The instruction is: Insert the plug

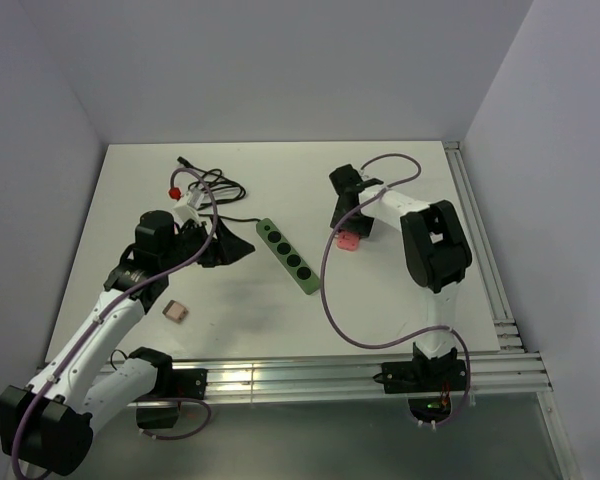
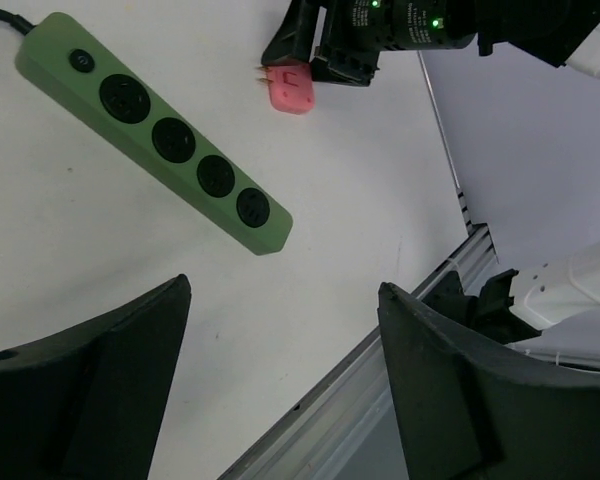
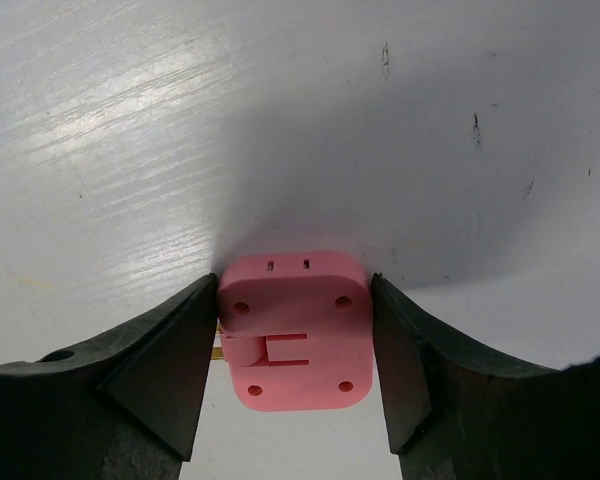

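1. On the right arm (image 1: 435, 245), my wrist camera shows the jaws closed on the pink plug (image 3: 294, 330), with one finger (image 3: 165, 360) against each side of it.
2. The plug (image 1: 347, 241) sits low on the white desk (image 1: 280, 175), right of centre. I cannot tell whether it rests on the surface or is just clear of it.
3. A brass prong shows at the plug's left edge in the right wrist view.
4. The green strip (image 1: 286, 257) lies diagonally mid-desk between the two arms. It has four empty sockets in a row and a switch at its far end.
5. Plug and strip are apart, with bare desk between them.
6. On the left arm (image 1: 110, 310), the jaws are spread wide and hold nothing. They hang above the desk just left of the strip (image 2: 160, 145).
7. A tangle of black cable (image 1: 215, 190) lies at the far left.
8. A small tan square (image 1: 176, 311) lies beside the left arm.
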Available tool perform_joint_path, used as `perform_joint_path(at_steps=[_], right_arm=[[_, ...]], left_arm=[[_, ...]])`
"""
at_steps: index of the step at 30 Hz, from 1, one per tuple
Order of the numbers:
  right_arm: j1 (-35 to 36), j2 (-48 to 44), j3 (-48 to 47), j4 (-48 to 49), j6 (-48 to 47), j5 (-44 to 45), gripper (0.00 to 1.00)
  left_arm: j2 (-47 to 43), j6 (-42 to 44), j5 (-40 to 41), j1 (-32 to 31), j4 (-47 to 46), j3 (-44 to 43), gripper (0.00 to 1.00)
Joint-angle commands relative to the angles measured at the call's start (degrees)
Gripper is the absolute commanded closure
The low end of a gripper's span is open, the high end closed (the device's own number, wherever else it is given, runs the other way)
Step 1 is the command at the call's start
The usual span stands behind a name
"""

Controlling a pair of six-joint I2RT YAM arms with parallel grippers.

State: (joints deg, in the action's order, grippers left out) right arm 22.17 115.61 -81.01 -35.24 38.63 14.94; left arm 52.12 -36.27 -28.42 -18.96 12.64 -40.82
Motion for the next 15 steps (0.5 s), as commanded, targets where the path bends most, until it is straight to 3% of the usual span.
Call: perform_joint_path(at_steps=[1, 6, 10, 15], right_arm=[[-0.4, -2.1, 3.0, 3.9, 0.2, -3.0, 0.76], [-0.4, -6.0, 6.5, 7.3, 0.2, -6.0, 1.0], [-0.4, -8.7, 8.4, 9.2, 0.6, -9.4, 1.0], [-0.4, -15.5, 13.1, 14.4, 2.8, -14.9, 1.0]], left_arm=[[0.5, -0.2, -4.2, -0.2, -5.8, 1.1, 0.21], [0.2, -1.1, -4.9, -0.2, -8.5, 1.9, 0.28], [-1.6, -2.7, -2.5, -0.6, -10.8, 2.3, 0.29], [-2.7, -4.8, 4.5, -4.8, -13.9, 3.6, 0.21]])
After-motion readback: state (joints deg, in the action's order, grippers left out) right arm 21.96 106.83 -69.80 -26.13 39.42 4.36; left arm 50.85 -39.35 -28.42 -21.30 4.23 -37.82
